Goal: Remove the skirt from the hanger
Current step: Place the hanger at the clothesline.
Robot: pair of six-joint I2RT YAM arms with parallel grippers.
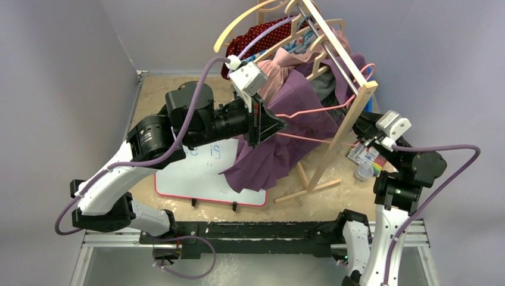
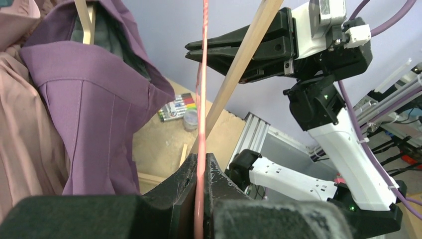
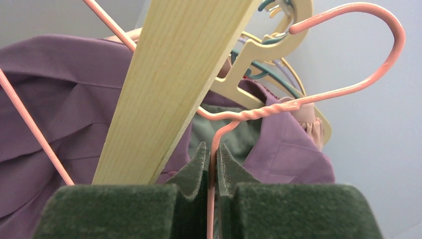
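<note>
A purple skirt (image 1: 280, 155) hangs on a beige hanger on a wooden clothes rack (image 1: 351, 113), behind an empty pink wire hanger. My left gripper (image 1: 279, 124) is shut on one end of the pink hanger's wire. In the left wrist view the pink wire (image 2: 201, 99) runs up from between the jaws of that gripper (image 2: 200, 159), with the skirt (image 2: 94, 114) to the left. My right gripper (image 1: 357, 128) (image 2: 199, 50) is shut on the wire at the other end. In the right wrist view it (image 3: 211, 149) pinches the wire just below the twisted neck, under the hook (image 3: 388, 50), with the skirt (image 3: 64, 99) behind.
The rack's slanted wooden post (image 3: 174, 84) stands right beside my right gripper. Several other garments and hangers (image 1: 280, 42) crowd the rack's top bar. A whiteboard (image 1: 202, 173) lies on the table at the front left; a marker set (image 1: 364, 155) and a small jar (image 1: 363, 173) sit at the right.
</note>
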